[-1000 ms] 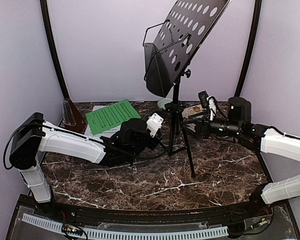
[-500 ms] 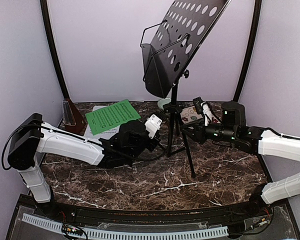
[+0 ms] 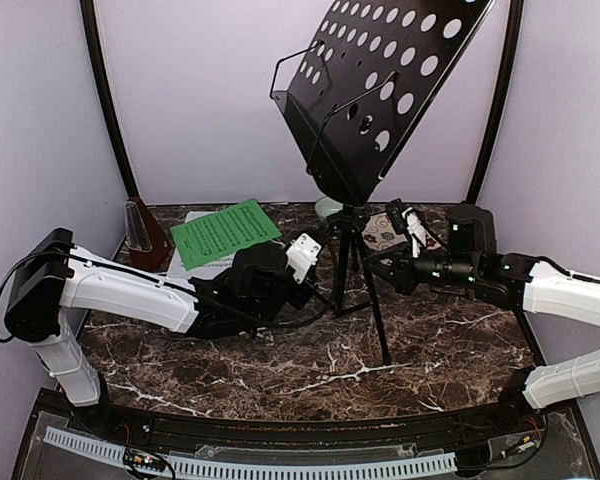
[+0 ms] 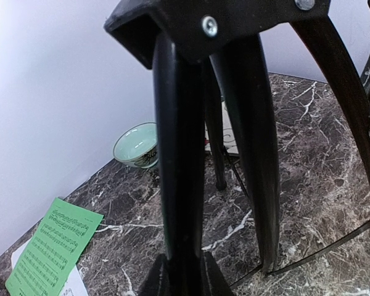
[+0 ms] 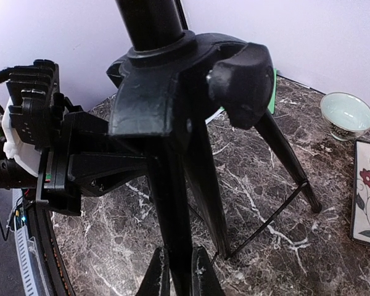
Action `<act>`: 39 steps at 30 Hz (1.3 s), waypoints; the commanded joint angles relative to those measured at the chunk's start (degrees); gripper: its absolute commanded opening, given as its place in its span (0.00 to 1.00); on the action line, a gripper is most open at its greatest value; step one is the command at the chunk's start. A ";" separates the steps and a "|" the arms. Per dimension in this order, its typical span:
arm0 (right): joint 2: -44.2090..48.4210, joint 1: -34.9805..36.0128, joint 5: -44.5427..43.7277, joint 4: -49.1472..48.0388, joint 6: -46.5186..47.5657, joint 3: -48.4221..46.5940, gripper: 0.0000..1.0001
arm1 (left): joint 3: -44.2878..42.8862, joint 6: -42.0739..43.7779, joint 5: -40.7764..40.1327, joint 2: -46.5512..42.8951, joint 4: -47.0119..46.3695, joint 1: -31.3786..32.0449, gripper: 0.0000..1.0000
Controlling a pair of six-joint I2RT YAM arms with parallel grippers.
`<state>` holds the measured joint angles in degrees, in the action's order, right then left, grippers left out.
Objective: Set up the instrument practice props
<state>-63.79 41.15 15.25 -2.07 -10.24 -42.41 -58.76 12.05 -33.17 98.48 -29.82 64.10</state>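
Note:
The black music stand stands on its tripod at the middle of the marble table, with its perforated desk tilted high. My left gripper is shut on one tripod leg from the left. My right gripper is shut on another leg from the right, below the hub. The green sheet lies on the white sheet at the back left. The dark red-brown metronome stands beside them at the left wall.
A pale green bowl sits behind the stand near the back wall. A cream tile with a swirl pattern lies to its right. Walls close the table in on three sides. The tripod's thin braces run low between the legs.
My right gripper has shut on a tripod leg. The stand's desk has swung round and now shows more of its perforated face. My left gripper kept its hold.

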 commanded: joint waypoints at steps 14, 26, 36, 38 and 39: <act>3.87 -1.68 -2.20 12.17 2.73 -2.48 0.00 | 11.35 -3.09 20.93 -17.29 2.34 -0.78 0.61; 3.80 -1.81 1.00 12.01 1.73 -3.64 0.32 | 13.28 -6.81 44.92 -23.74 1.60 -18.43 0.68; 3.48 -1.14 1.63 7.52 -2.00 -3.24 0.57 | -1.30 4.28 71.33 -5.31 1.15 -26.48 0.68; 3.57 -0.70 1.12 6.49 -2.93 -2.63 0.57 | -3.05 5.91 77.16 -1.82 -3.80 -27.41 0.67; 3.51 -0.52 0.77 5.99 -3.20 -2.26 0.56 | -4.10 6.66 79.23 -0.22 -5.45 -27.66 0.67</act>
<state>-60.42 39.77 16.64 8.43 -11.31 -45.10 -59.29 13.67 31.53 94.48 -28.36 37.95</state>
